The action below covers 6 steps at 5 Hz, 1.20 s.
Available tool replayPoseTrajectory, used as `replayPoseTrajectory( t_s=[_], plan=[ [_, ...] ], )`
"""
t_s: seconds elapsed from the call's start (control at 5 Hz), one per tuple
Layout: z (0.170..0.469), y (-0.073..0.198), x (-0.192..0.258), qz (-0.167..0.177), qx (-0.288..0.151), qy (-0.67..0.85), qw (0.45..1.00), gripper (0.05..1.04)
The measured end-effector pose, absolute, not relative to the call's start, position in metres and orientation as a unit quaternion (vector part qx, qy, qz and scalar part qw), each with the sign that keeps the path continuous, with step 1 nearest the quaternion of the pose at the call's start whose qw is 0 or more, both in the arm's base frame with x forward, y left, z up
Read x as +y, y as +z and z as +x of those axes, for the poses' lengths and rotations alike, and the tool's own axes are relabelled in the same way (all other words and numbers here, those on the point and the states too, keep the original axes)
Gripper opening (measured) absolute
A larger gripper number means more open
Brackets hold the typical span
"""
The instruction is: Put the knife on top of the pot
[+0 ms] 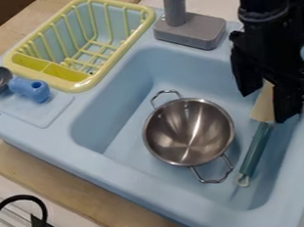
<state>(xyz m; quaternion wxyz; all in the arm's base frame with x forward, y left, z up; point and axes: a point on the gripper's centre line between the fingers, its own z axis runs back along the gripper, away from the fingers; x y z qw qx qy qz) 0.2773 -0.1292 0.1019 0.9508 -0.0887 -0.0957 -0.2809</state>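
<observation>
The upper blade of the knife (255, 150) is obscured by the end effector (266, 106); its fingers are spaced apart, contact indeterminable.

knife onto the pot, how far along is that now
Nothing of the placing looks done: the knife is in the sink, beside the pot, not on it. In hand is the pickup: the gripper is at the knife's blade, though whether it has a hold can't be told. Left: securing it, lifting it over and setting it on the pot.
</observation>
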Motion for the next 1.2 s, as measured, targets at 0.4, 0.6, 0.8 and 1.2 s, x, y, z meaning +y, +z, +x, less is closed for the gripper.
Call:
replayPoseTrajectory(
  t_s=[0.4,0.6,0.8,1.2],
  plan=[
    [0.281,0.092,-0.131,-0.096,-0.090,-0.273,0.953,0.998],
    [0.280,0.084,-0.132,-0.117,-0.091,-0.275,0.950,0.999],
    [0.278,0.082,-0.134,-0.150,-0.100,-0.293,0.939,0.999],
    [0.280,0.081,-0.135,-0.239,-0.119,-0.301,0.916,0.966]
  ],
)
